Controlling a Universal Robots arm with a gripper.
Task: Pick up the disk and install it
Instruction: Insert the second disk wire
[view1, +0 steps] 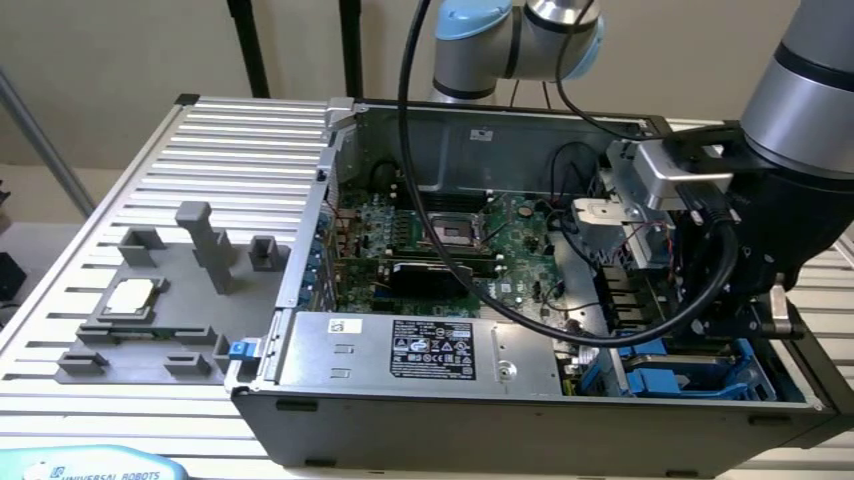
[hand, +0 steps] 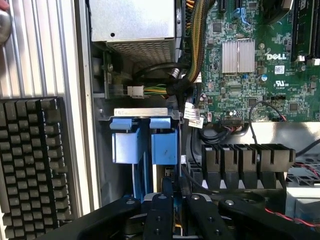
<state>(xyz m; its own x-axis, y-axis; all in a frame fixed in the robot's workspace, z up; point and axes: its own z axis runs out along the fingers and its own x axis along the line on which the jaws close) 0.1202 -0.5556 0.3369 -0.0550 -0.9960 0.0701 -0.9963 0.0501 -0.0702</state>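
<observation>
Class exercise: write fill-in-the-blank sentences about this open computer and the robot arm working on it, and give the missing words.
1. The motherboard in the computer case is ___ in colour.
2. The small silver chip lies on a grey fixture at the exterior view's ___ of the case.
3. The end effector sits just above plastic clips coloured ___.
4. The brand printed on the motherboard is ___.

Missing words: green; left; blue; Dell

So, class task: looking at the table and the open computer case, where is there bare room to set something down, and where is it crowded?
Free: the ribbed table behind the grey fixture, and the strip beside the case on the exterior view's right. Crowded: inside the case, where the motherboard, cables, power supply and blue drive cage fill the floor, with the tool over the cage.
</observation>
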